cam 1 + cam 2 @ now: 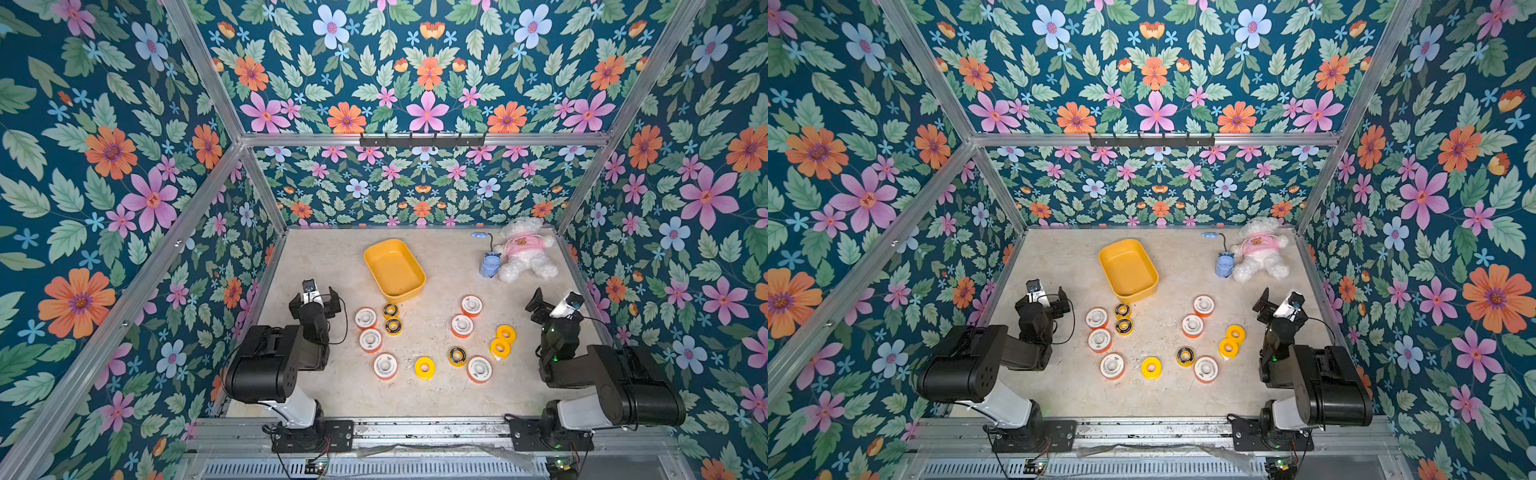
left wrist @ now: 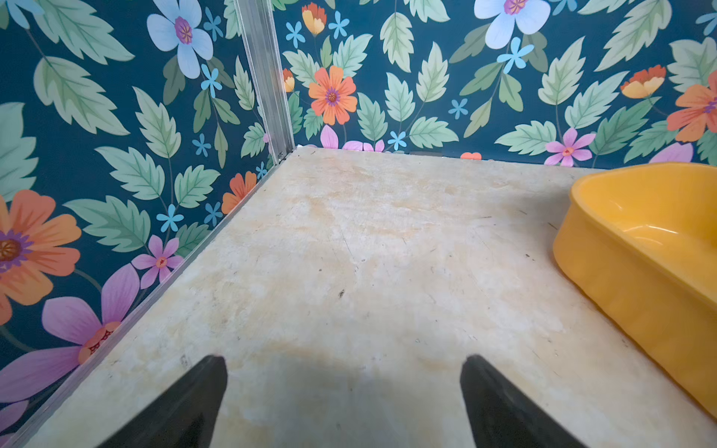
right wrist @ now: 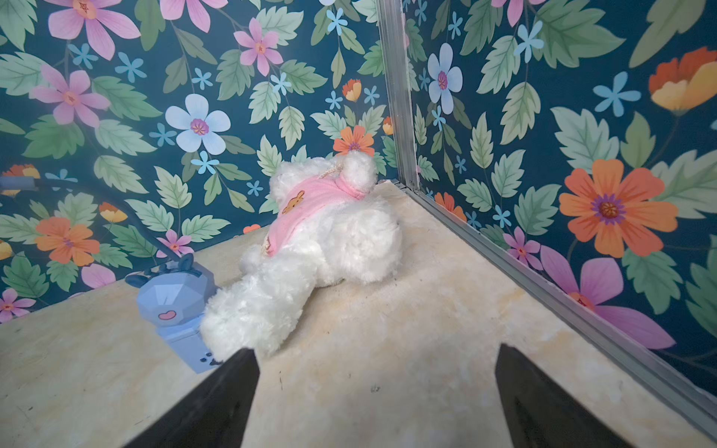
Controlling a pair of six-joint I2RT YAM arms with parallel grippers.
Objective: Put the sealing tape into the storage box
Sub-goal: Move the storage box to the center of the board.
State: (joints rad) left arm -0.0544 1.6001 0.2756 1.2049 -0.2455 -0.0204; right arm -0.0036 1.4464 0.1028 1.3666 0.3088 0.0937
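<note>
Nothing is done yet. The box stands empty at the middle of the worktop, toward the far edge. All twelve rolls lie on the near half (none inside). The left gripper and right gripper are wide open and hold nothing.

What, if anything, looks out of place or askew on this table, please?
The storage box sits askew on the table, empty. A white teddy bear lies sprawled in the far right corner beside a blue gadget; neither suits the job. Nothing looks spilled or damaged.
</note>
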